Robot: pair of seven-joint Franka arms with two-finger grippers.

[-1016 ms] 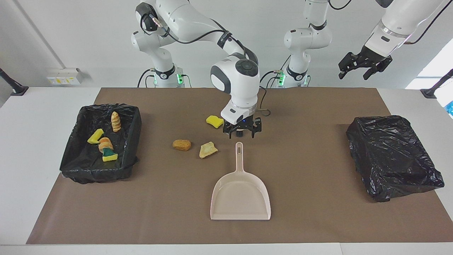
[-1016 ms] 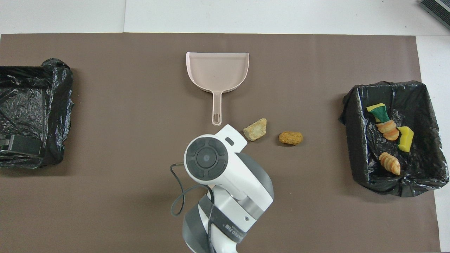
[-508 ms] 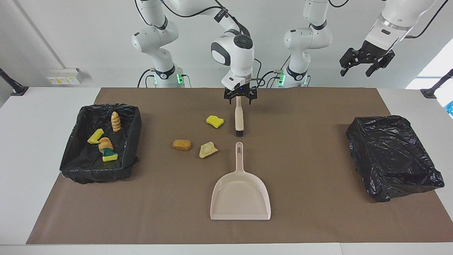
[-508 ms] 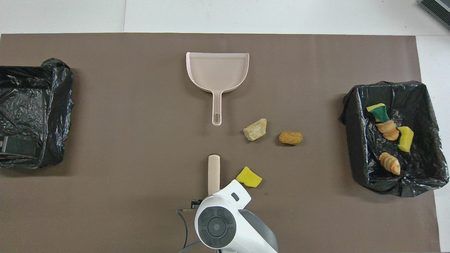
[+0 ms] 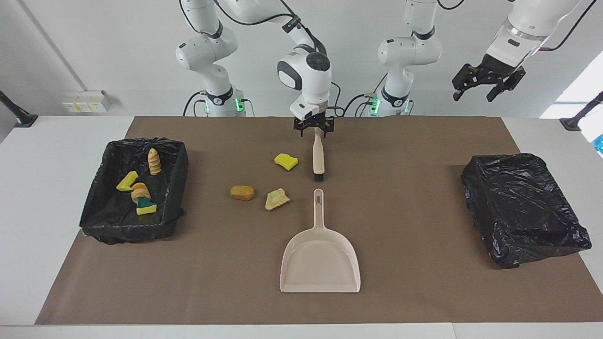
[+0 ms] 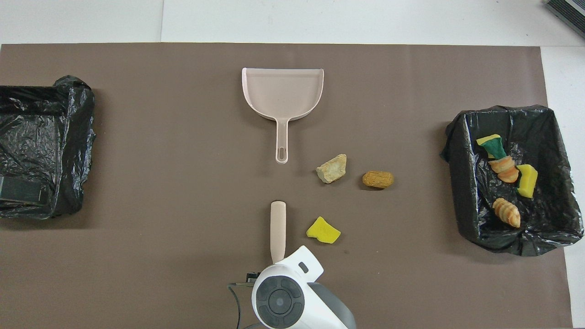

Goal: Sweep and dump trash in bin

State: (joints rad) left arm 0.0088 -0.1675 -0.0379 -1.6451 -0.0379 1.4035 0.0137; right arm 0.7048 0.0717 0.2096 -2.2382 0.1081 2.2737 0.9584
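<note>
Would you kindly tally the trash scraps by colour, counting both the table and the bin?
Yellow sponge bits: 3
Tan chunks: 2
Orange and brown chunks: 2
Total: 7

Facing view: high camera across table, looks toward robots at frame top, whole brown mat [image 5: 400, 301] visible. Overhead view: steep look-down from robots' end, closer. Shared: mat [image 6: 137, 274], dustpan [image 5: 320, 259] [image 6: 283, 93] lower centre versus upper centre; views half-turn apart.
</note>
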